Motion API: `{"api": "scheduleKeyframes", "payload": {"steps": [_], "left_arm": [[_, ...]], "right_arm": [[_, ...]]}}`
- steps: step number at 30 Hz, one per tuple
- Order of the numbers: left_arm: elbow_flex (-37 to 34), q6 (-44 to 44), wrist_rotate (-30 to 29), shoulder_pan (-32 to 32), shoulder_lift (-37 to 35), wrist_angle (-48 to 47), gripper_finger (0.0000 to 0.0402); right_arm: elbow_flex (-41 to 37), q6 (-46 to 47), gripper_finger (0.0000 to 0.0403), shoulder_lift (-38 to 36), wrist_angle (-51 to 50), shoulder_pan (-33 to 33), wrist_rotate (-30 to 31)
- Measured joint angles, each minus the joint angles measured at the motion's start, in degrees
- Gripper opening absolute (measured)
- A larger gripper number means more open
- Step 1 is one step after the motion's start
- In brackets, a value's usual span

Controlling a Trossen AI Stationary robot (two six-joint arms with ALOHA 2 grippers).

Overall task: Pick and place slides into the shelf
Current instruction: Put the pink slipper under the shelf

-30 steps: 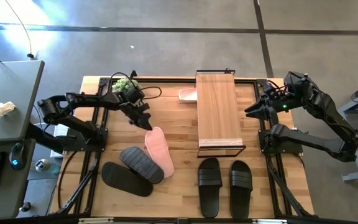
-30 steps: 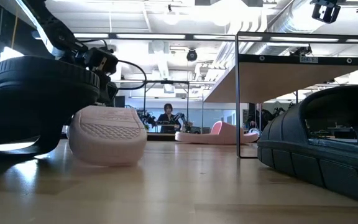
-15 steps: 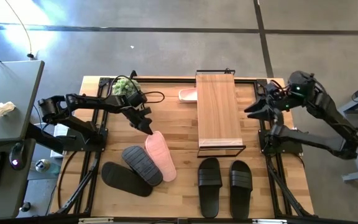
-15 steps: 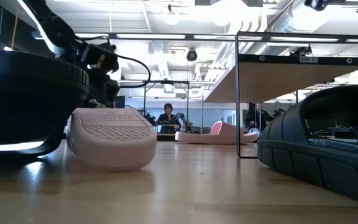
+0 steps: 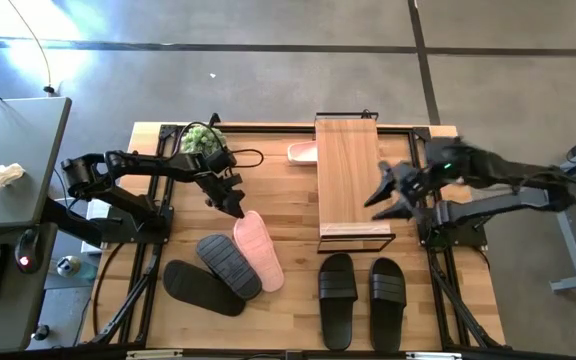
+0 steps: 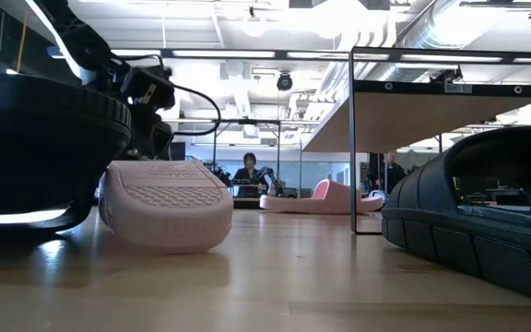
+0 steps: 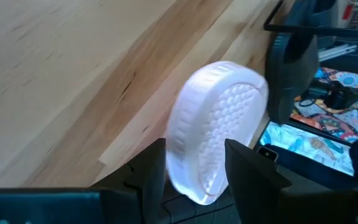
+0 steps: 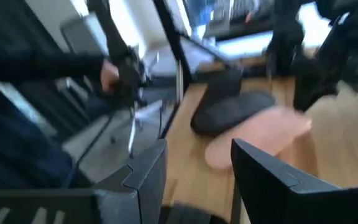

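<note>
— Moved since before? Right tool [image 5: 383, 197], fingers spread and empty, swings over the light-wood shelf [image 5: 348, 175] at frame centre.
— Left tool [image 5: 236, 209]?
— Pinching the ribbed pink slide [image 5: 257, 246] on the worktop [image 5: 288, 310].

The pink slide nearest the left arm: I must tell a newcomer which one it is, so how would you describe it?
Start at the wooden shelf mid-table and look to its left, where the left tool grips the heel of a pink slide. It lies against a dark grey slide. The other pink slide lies alone at the shelf's left side, toward the back.
</note>
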Motion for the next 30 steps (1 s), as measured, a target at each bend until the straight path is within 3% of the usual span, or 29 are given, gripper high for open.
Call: {"api": "scheduleKeyframes", "payload": {"steps": [8,16,30], "left_arm": [[0.0,-0.1,-1.9,0.0,0.3,-0.6,0.015],[0.0,0.5,1.9,0.0,4.5,1.8,0.015],[0.0,0.0,10.9,-3.3,5.4,11.1,0.0146]], "right_arm": [[0.0,3.3,0.0167,6.5,0.4,5.8,0.0],[0.0,6.3,0.0167,7.7,0.6,8.8,3.4],[0.0,8.3,0.0167,7.7,0.7,13.1,11.2]]}}
